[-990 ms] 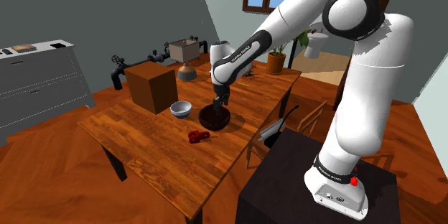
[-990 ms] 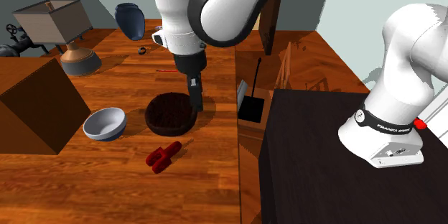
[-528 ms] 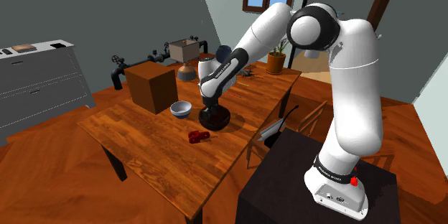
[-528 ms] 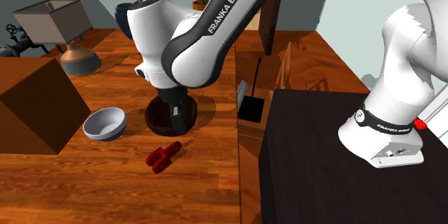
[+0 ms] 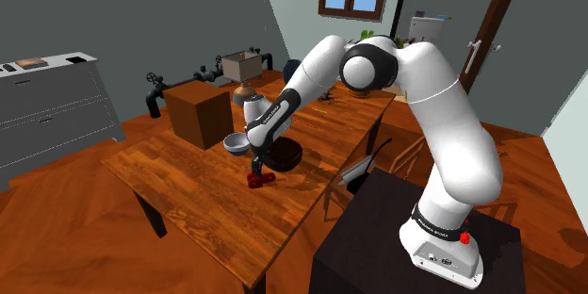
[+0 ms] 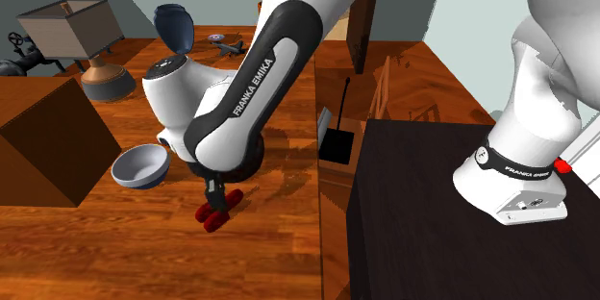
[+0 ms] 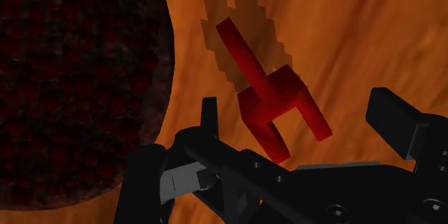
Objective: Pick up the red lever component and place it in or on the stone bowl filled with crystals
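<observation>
A red lever (image 5: 263, 179) with a forked end lies on the wooden table (image 5: 188, 203), just in front of the dark round bowl (image 5: 286, 156) of dark red crystals. My gripper (image 5: 256, 170) hangs low right above the lever (image 6: 211, 214) and is open. In the wrist view the lever (image 7: 275, 100) lies between the two black fingers (image 7: 209, 117), which stand apart and do not touch it, and the bowl (image 7: 79, 79) sits right beside it. In the second exterior view my arm covers most of the bowl (image 6: 252, 161), and the gripper (image 6: 217, 196) points down at the lever.
A pale blue-grey bowl (image 5: 236, 142) stands beside the dark bowl, with a brown box (image 5: 200, 113) behind it. A lamp-like piece (image 6: 96, 67), a blue vase (image 6: 174, 27) and small dark parts sit at the table's far end. The black stand (image 6: 433, 221) borders the table.
My arm has swung from above the dark bowl toward the table's near edge and come down, so the gripper now sits over the red lever. The lever has not moved.
</observation>
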Action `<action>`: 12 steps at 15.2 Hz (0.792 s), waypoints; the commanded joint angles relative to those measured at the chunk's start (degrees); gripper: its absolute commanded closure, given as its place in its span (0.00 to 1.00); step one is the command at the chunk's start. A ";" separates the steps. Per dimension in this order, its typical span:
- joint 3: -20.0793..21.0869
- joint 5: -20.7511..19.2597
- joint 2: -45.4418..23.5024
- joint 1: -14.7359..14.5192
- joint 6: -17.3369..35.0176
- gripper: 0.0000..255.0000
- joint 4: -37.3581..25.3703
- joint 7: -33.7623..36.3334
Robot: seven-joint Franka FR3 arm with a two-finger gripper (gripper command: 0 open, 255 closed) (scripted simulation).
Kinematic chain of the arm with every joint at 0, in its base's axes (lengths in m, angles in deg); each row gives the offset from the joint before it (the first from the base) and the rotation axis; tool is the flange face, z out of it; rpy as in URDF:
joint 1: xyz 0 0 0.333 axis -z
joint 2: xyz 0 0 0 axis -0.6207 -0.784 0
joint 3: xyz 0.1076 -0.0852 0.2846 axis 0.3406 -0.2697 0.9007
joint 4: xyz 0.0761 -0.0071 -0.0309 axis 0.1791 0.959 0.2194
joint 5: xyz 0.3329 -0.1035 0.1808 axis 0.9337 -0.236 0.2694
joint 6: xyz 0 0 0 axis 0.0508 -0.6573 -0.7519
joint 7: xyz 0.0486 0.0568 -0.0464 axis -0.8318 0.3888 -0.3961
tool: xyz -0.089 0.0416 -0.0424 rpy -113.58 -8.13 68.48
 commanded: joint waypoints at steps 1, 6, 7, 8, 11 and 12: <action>0.40 -0.16 -4.65 -0.30 -0.27 0.00 -4.91 -0.40; 0.42 -0.18 -7.58 -0.30 1.38 0.00 -6.19 -0.43; 0.41 -0.18 -8.22 -0.29 1.78 0.00 -6.44 -0.43; 0.41 -0.18 -8.87 -0.28 2.18 0.00 -6.69 -0.43; 0.40 -0.18 -9.91 -0.27 2.79 0.00 -7.12 -0.43; 0.40 -0.18 -9.91 -0.27 2.78 0.00 -7.12 -0.43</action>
